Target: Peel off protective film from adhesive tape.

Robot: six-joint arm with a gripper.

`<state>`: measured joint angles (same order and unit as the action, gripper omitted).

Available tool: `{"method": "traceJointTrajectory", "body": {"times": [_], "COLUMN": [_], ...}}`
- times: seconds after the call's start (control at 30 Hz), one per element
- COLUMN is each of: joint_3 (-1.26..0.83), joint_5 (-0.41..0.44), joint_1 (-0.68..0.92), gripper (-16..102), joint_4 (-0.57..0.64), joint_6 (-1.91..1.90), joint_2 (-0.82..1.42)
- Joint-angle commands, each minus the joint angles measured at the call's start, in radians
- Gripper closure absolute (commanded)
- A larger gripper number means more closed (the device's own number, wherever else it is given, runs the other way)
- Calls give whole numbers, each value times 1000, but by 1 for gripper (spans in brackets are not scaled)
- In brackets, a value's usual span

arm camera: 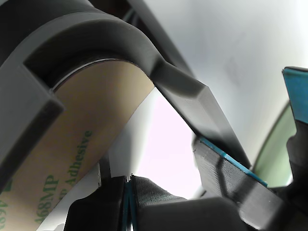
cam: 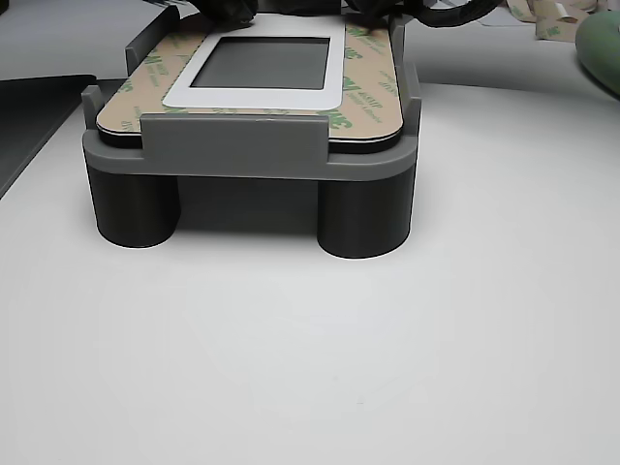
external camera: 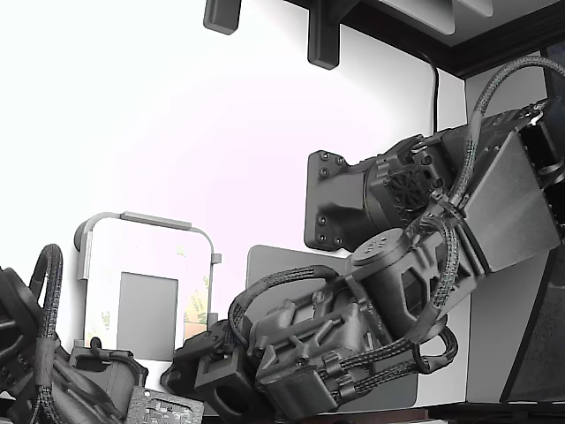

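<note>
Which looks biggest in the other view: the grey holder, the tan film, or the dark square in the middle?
1. Grey holder
2. Tan protective film
3. Dark grey square

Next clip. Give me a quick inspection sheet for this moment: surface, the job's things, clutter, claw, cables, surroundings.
Surface: white tabletop, bare in front of the fixture.
Job's things: protective film, tan with green print, lies as a frame around a grey patch bordered in white; all sits in a grey fixture on round legs. In the wrist view the film lies flat under the fixture's curved corner.
Clutter: loose tan strips at the far edge in the other view.
Claw: the claw is at the fixture's corner; blue-edged pads pressed together.
Cables: braided sleeves loop along the arm.
Surroundings: white wall; dark brackets overhead.
</note>
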<state>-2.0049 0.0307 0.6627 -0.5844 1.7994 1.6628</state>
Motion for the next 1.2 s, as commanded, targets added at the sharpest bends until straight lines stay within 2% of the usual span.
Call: {"method": "traceJointTrajectory", "body": {"times": [0.0,1.17], "joint_3": [25,-23], "joint_5": [-6,-41], "joint_1": [-14,-38], "gripper": [97,95], "joint_4": [12,84], "joint_6": [5,20], "joint_2": [21,28]}}
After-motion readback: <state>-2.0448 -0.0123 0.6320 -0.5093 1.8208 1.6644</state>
